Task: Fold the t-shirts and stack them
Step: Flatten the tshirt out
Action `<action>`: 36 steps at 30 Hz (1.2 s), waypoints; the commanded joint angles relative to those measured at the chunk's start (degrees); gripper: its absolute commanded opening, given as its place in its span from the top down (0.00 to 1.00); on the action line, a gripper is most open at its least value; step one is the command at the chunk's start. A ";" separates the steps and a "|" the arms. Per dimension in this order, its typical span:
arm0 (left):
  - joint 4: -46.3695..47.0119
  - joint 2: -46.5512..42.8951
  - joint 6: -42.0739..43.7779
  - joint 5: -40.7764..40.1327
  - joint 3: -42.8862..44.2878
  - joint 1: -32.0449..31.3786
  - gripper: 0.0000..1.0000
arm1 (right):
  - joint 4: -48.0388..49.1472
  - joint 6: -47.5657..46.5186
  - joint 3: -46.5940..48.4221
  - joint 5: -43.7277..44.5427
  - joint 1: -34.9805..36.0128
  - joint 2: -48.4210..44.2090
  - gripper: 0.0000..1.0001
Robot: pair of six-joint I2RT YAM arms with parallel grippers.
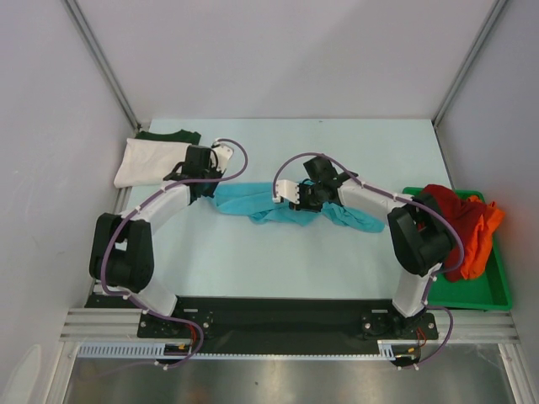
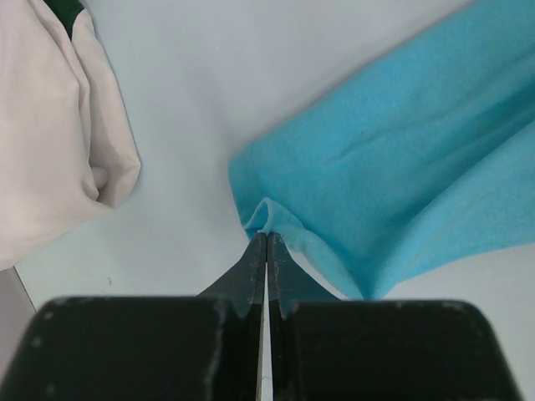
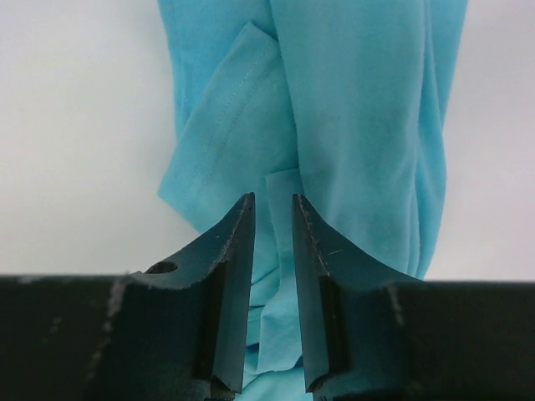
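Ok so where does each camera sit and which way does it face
Top external: above and behind the arms, looking down at the table; both arms show.
Left wrist: on the left arm, facing along the left gripper, shut on the turquoise t-shirt; white t-shirt left.
Right wrist: on the right arm, facing down past the right gripper onto bunched turquoise cloth.
Shared: all three show the turquoise t-shirt.

Turquoise t-shirt [image 1: 242, 203] bunched, stretched sideways

Pale table [image 1: 253, 261], plain grey walls [image 1: 278, 50]
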 commanded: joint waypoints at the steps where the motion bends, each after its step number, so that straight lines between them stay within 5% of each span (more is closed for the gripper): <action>1: 1.51 0.32 -1.01 -0.76 0.33 0.16 0.99 | -1.67 -1.67 1.44 -0.31 0.23 -0.05 0.71; 36: 1.34 1.99 -1.53 -0.58 1.56 0.33 1.00 | 2.55 0.44 3.29 3.91 -0.30 4.25 0.71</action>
